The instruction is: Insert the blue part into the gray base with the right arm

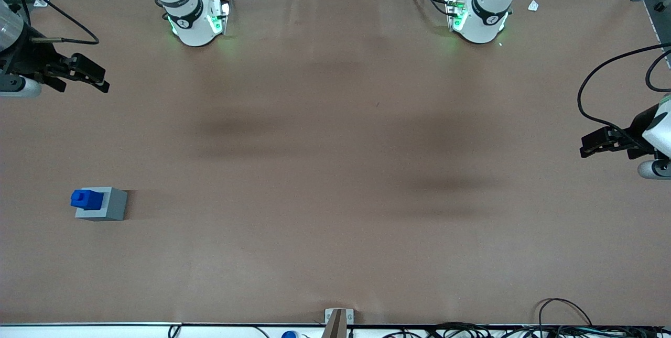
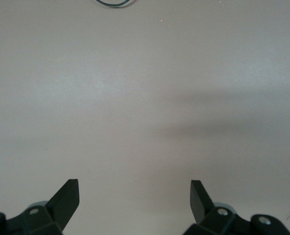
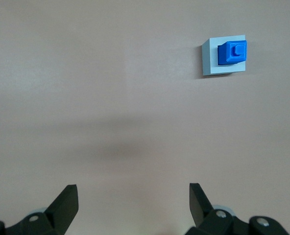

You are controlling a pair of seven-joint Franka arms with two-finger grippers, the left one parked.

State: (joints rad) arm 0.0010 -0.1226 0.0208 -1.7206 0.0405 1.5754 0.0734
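Observation:
The blue part (image 1: 86, 199) sits in the top of the gray base (image 1: 112, 207), its raised stud pointing up, near one edge of the base's top face. They stand on the brown table toward the working arm's end. My right gripper (image 1: 102, 80) hangs open and empty above the table, well apart from the base and farther from the front camera than it. The right wrist view shows the blue part (image 3: 232, 53) on the gray base (image 3: 209, 61), with the open gripper (image 3: 133, 188) some way off and only bare table between the fingers.
The two arm bases (image 1: 194, 18) (image 1: 479, 15) stand at the table's edge farthest from the front camera. A small white scrap (image 1: 533, 6) lies near the parked arm's base. A metal bracket (image 1: 338, 319) and cables (image 1: 563, 317) sit at the nearest edge.

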